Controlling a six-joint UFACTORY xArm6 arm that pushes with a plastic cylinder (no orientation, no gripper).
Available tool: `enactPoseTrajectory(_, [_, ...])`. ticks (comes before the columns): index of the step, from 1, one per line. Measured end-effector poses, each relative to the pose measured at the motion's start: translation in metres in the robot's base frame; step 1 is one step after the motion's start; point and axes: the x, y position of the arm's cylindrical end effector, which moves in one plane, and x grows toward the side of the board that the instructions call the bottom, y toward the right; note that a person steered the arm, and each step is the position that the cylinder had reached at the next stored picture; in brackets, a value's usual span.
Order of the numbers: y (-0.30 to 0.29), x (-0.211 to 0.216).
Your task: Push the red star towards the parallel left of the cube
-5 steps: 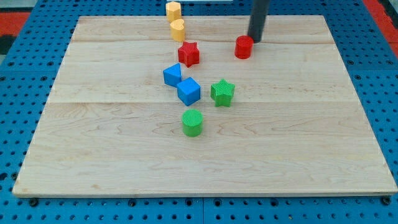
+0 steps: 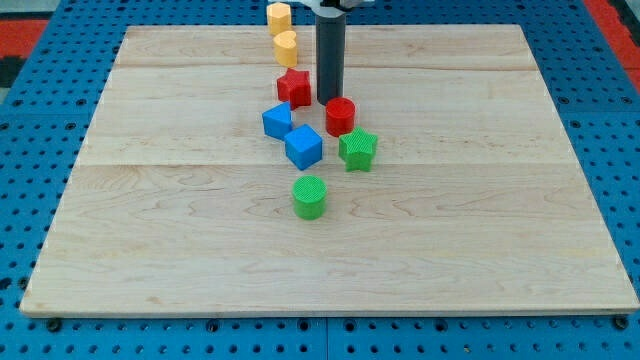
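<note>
The red star (image 2: 293, 87) lies near the view's top centre, just below a yellow heart (image 2: 286, 48). My tip (image 2: 330, 102) stands right beside the star's right edge and just above the red cylinder (image 2: 340, 116). The blue cube (image 2: 304, 146) sits below the star, with a second blue block (image 2: 277, 121) touching its upper left. The red cylinder lies to the cube's upper right, close to the green star (image 2: 357, 149).
Another yellow block (image 2: 278, 16) sits at the board's top edge. A green cylinder (image 2: 310, 196) stands below the blue cube. The wooden board (image 2: 150, 230) lies on a blue pegboard.
My tip has moved left and down, pushing the red cylinder down-left to beside the green star. The red star has shifted slightly left.
</note>
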Motion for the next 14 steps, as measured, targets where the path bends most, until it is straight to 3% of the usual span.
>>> enactPoseTrajectory(2, [-0.006,-0.031])
enactPoseTrajectory(3, [-0.066,-0.051])
enactPoseTrajectory(4, [-0.129,-0.033])
enactPoseTrajectory(6, [-0.105,-0.069])
enactPoseTrajectory(8, [-0.139,-0.007])
enactPoseTrajectory(9, [-0.147,-0.050])
enactPoseTrajectory(10, [-0.098,-0.044])
enactPoseTrajectory(12, [-0.155,0.022])
enactPoseTrajectory(14, [-0.146,0.041])
